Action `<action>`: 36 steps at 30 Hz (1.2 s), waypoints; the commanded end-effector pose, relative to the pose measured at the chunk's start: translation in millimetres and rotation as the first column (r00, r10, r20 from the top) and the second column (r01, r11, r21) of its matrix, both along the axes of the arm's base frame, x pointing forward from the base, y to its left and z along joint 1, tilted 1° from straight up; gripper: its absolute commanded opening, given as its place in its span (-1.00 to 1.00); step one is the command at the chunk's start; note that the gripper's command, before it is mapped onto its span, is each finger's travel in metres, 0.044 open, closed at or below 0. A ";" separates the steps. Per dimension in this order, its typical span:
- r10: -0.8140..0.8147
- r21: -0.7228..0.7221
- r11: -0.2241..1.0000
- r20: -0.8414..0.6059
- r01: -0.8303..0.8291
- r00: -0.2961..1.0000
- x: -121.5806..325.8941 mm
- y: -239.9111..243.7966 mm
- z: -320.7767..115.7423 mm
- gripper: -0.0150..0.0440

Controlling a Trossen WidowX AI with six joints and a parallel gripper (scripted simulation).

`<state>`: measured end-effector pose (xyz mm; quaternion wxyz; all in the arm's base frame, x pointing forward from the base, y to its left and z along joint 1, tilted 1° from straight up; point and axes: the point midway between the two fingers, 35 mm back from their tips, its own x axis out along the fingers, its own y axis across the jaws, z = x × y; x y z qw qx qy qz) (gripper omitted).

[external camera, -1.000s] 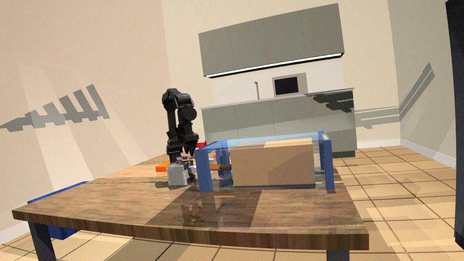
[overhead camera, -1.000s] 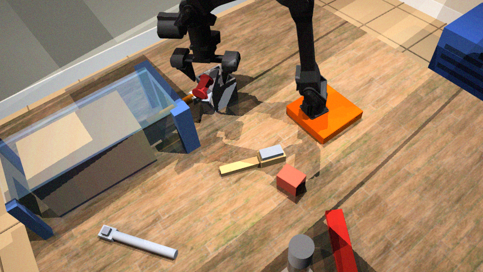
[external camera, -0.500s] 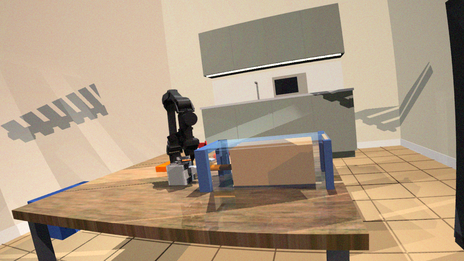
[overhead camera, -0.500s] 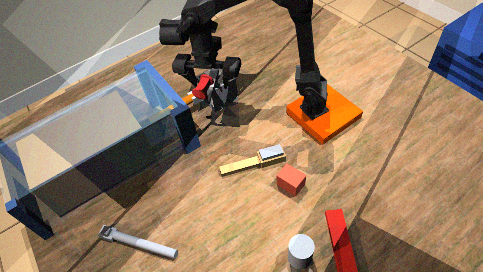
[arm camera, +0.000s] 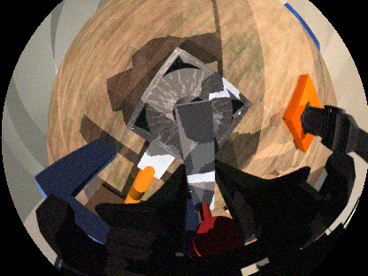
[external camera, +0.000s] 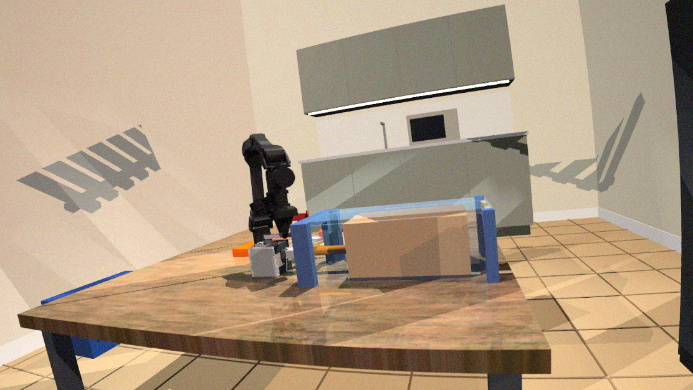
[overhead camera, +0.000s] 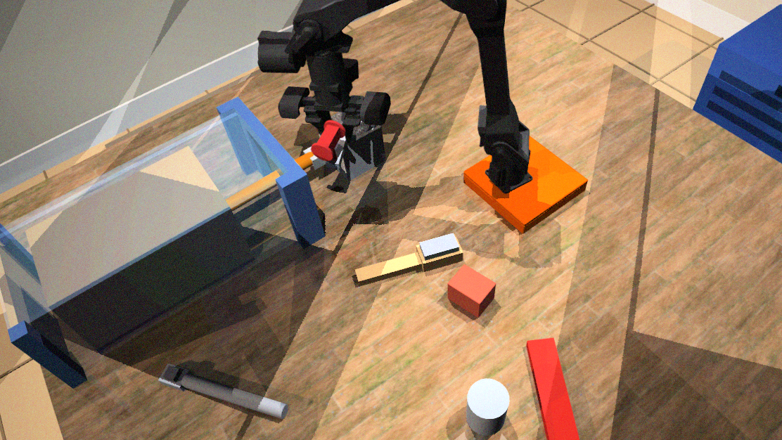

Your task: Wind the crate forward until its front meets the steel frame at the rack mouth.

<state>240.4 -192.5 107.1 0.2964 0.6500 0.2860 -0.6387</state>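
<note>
The winch (external camera: 264,261) (arm camera: 168,88) stands just outside the blue frame (overhead camera: 302,204) (external camera: 304,254) at the rack's mouth. The winch handle (arm camera: 196,141) lies across its top, with its red knob (overhead camera: 328,140) (arm camera: 217,236) on the frame side. My gripper (external camera: 285,235) (arm camera: 198,165) is shut on the handle's flat arm beside the knob, pointing down. Whether the key sits in the hole is hidden. The tan crate (overhead camera: 136,218) (external camera: 407,249) sits flat behind clear panels. The orange rod (overhead camera: 254,188) (external camera: 330,250) (arm camera: 141,183) spans a gap between crate and frame.
A wooden tool with a pale block (overhead camera: 389,266), a red block (overhead camera: 470,290), a red bar (overhead camera: 551,388), a grey cylinder (overhead camera: 486,401) and a grey rod tool (overhead camera: 224,391) lie on the bench. My arm's orange base (overhead camera: 552,166) (arm camera: 294,108) is beyond the winch.
</note>
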 end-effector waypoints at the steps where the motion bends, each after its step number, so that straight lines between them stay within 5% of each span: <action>1: 0.001 0.000 1.000 0.000 -0.001 1.000 0.0 0.3 0.4 -0.25; 9: 0.001 0.000 1.000 0.000 -0.001 1.000 0.0 0.3 0.4 -0.49; 36: 0.011 0.079 0.997 0.059 -0.015 0.998 -3.6 -5.2 5.3 -0.49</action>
